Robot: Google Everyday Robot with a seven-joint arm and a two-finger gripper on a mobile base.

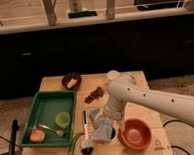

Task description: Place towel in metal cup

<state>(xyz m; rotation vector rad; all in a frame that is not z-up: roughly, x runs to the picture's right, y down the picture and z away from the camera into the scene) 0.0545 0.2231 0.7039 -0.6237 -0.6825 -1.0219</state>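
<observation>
A grey-blue towel (pixel 101 131) lies bunched near the table's front edge, between a dish brush and an orange bowl. My gripper (pixel 107 118) is at the end of the white arm (pixel 142 100), which reaches in from the right. It sits right at the towel's top. The wrist hides how it meets the cloth. A dark rounded edge (pixel 113 134) shows at the towel's right side. It may be the metal cup, mostly covered by the towel, but I cannot tell for sure.
The wooden table (pixel 141 84) holds a green tray (pixel 42 107) on the left with a green cup (pixel 62 118), a fork (pixel 51 129) and an orange fruit (pixel 37 136). A brush (pixel 85 137), an orange bowl (pixel 135 133), a brown bowl (pixel 71 81) and dark red bits (pixel 94 94) are also there.
</observation>
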